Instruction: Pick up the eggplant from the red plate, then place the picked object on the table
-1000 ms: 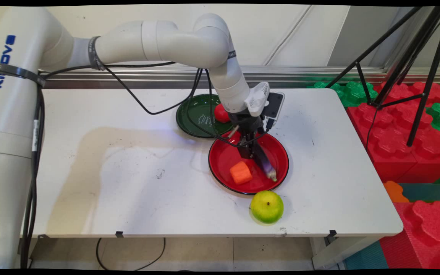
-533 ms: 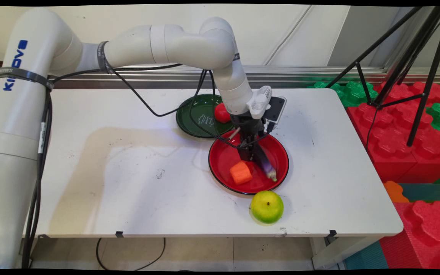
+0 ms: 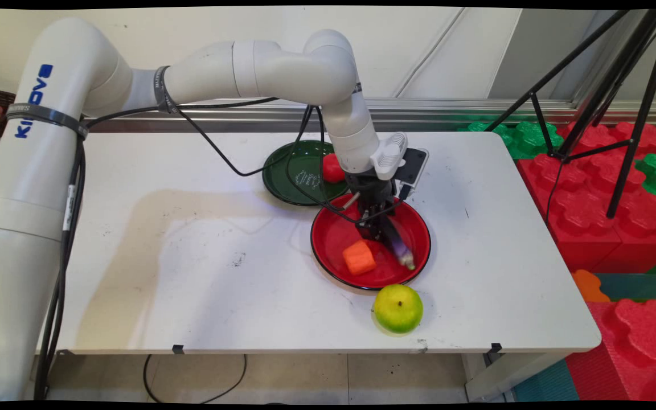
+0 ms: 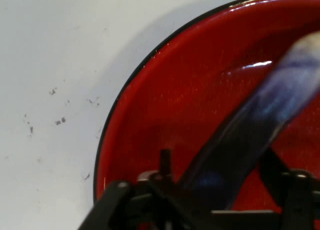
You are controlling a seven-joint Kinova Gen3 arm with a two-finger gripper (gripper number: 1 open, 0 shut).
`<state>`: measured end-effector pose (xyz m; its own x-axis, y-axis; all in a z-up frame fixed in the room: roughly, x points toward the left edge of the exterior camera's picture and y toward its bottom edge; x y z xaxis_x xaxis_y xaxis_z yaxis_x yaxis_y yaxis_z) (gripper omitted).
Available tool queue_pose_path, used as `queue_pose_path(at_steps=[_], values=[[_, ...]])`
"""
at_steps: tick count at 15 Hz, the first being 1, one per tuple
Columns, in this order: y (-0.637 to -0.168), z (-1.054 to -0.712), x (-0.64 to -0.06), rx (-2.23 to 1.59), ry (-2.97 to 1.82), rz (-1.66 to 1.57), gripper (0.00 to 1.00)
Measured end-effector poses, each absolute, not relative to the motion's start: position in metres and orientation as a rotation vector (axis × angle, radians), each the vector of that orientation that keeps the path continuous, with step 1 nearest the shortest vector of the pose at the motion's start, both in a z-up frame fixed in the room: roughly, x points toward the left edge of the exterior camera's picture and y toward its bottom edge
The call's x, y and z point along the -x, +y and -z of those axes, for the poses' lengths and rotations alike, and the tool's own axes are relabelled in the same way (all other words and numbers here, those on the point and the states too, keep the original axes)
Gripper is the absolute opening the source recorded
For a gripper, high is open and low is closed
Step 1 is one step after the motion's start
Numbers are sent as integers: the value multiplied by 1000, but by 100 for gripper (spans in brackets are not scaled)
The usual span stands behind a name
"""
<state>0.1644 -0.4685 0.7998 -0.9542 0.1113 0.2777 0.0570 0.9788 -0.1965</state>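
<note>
My gripper [image 3: 376,226] stands low over the red plate [image 3: 336,228], shut on the dark end of a purple eggplant [image 3: 398,248]. The eggplant slants down toward the plate's near right rim, its pale tip close to the plate. In the hand view the eggplant [image 4: 260,125] runs up from between the fingers of the gripper [image 4: 215,192] across the red plate [image 4: 165,105]. An orange carrot chunk [image 3: 359,257] lies on the plate, just left of the eggplant. The fingertips are hidden behind the eggplant and the linkage.
A green plate [image 3: 294,173] with a red fruit [image 3: 332,168] sits behind the red plate. A green apple [image 3: 398,308] rests on the table near the front edge. Black cables hang over both plates. Tripod legs [image 3: 590,97] and foam blocks [image 3: 607,199] stand to the right of the table.
The wrist has shifted slightly down. The eggplant moved with the gripper, its tip nudging a little right. The carrot chunk and apple stayed put.
</note>
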Motion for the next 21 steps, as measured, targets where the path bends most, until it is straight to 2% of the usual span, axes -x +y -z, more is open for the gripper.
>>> queue_pose_path(at_steps=[5,9,15,19,21], values=[[-472,-804,-165,125,-2836,-289,0],[-460,-821,-177,109,-2831,-336,0],[-432,-870,-208,0,-2786,-432,0],[-394,-909,-242,-49,-2769,-483,0],[-378,-917,-254,-57,-2768,-491,0]])
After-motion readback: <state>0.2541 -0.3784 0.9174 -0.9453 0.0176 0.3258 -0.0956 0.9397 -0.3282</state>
